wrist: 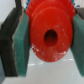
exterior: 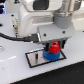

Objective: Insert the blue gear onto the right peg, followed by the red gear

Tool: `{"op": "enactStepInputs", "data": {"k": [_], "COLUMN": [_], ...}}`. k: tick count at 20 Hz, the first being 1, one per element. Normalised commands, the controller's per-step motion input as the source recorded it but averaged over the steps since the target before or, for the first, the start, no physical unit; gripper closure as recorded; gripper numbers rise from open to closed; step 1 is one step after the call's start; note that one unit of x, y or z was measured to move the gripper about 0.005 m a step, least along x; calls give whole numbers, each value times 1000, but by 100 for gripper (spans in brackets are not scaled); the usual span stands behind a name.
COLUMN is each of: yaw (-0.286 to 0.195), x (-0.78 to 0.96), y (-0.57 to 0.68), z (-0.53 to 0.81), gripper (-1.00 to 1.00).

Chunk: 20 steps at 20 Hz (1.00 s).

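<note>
White surface all around, and the pincer [exterior: 52, 46] is closed on the small round red plastic gear [wrist: 50, 34] — green pads [wrist: 23, 42] pressed against either rim. Directly beneath sits the flat bright-blue plastic gear [exterior: 51, 56], on the grey black-bordered plate [exterior: 36, 58]; the peg itself is hidden, so alignment looks close — not certain.
</note>
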Motion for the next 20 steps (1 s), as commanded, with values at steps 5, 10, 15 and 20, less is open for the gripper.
{"op": "enactStepInputs", "data": {"k": [5,10,15,20], "yaw": [0,0,0,0], "x": [-55,70,208,214], "y": [-65,-72,-103,-107], "z": [330,54,-122,-172], "gripper": [100,100,100,100]}}
